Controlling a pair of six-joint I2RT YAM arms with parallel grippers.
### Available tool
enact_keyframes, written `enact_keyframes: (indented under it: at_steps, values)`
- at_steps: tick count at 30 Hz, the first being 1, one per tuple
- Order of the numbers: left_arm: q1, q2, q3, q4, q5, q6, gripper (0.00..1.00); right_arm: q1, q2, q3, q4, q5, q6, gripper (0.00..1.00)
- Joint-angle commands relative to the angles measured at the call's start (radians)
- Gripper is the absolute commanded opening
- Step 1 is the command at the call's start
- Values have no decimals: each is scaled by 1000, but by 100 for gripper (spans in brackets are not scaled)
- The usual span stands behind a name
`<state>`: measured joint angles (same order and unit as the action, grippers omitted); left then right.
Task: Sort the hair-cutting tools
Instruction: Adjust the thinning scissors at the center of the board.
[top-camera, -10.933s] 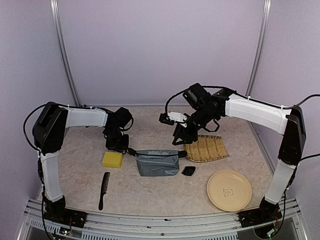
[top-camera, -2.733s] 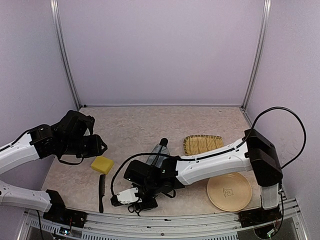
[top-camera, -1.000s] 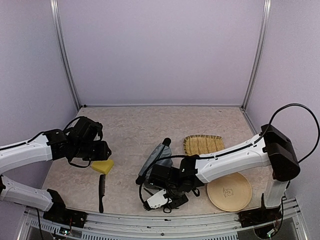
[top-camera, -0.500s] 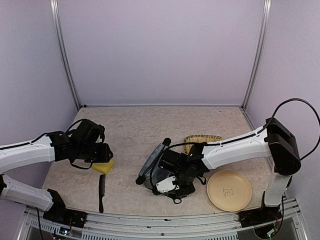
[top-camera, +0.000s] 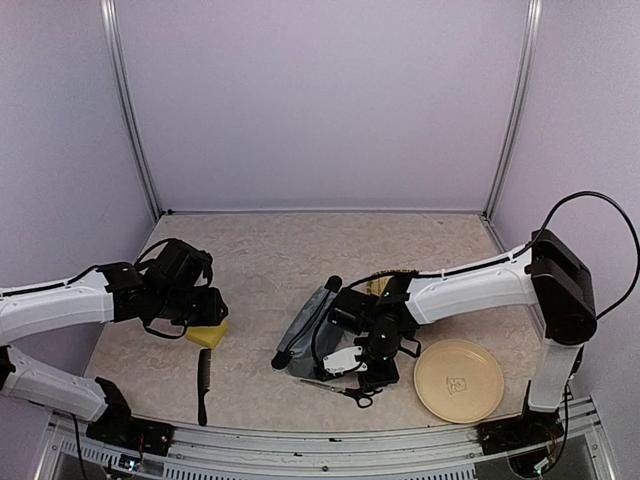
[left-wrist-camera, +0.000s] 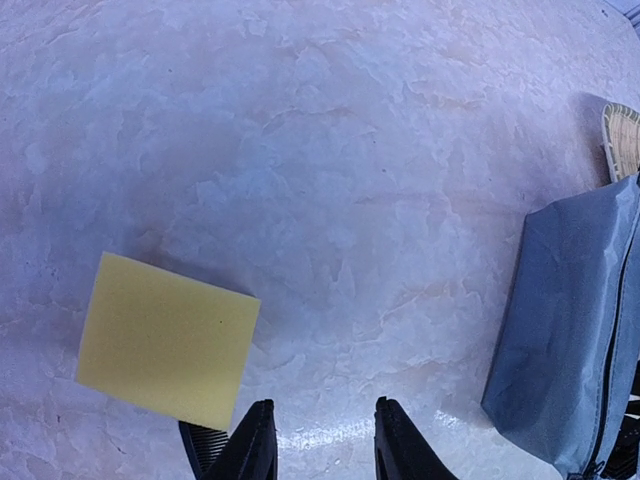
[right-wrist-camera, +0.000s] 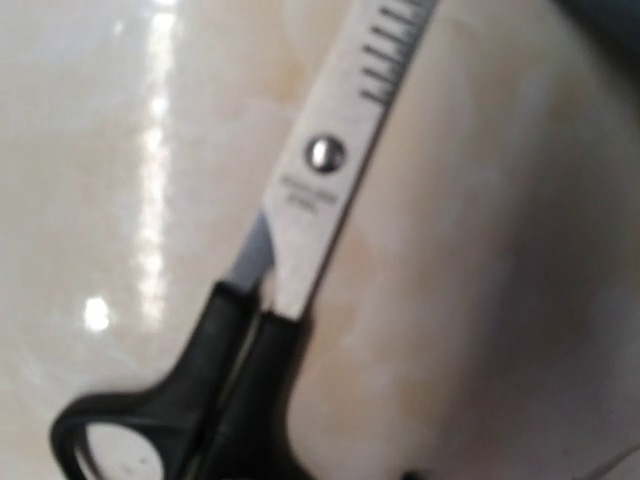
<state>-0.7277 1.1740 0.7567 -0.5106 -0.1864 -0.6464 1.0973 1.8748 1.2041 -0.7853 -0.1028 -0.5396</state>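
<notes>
A pair of black-handled silver scissors (top-camera: 340, 389) lies flat on the table near the front edge. It fills the right wrist view, blade (right-wrist-camera: 322, 188) pointing up and right, with none of that gripper's fingers showing. My right gripper (top-camera: 358, 366) hangs just behind the scissors, beside the grey-blue pouch (top-camera: 312, 330), and how its jaws stand is hidden. The long black comb (top-camera: 204, 384) lies at front left, with its tip (left-wrist-camera: 200, 450) under the sponge's corner. My left gripper (left-wrist-camera: 322, 440) is open and empty above bare table, right of the yellow sponge (left-wrist-camera: 165, 350).
A beige plate (top-camera: 458, 381) sits at front right. A bamboo tray (top-camera: 405, 284) lies behind the right arm, partly hidden, and its edge (left-wrist-camera: 624, 140) shows in the left wrist view. The pouch (left-wrist-camera: 575, 340) lies to the right of my left gripper.
My right gripper has come down and forward from near the tray toward the front edge, and the scissors now lie free on the table. The left arm has moved up and across.
</notes>
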Motion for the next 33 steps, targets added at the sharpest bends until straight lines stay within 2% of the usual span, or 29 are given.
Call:
enact_keyframes:
  at_steps: [1, 10, 15, 25, 33]
  values:
    - [8, 15, 6, 24, 13, 17, 34, -1, 59, 21, -51, -53, 21, 30]
    - [8, -3, -15, 27, 16, 11, 34, -1, 104, 24, -38, -21, 27, 17]
    - [8, -11, -26, 29, 17, 8, 34, -2, 87, 1, -17, -7, 10, 0]
    - [8, -24, -10, 45, 26, 21, 33, -2, -107, 11, -63, -31, -82, 0]
    - [-4, -102, -36, 190, 170, 77, 33, -2, -171, -26, -45, -4, -123, 0]
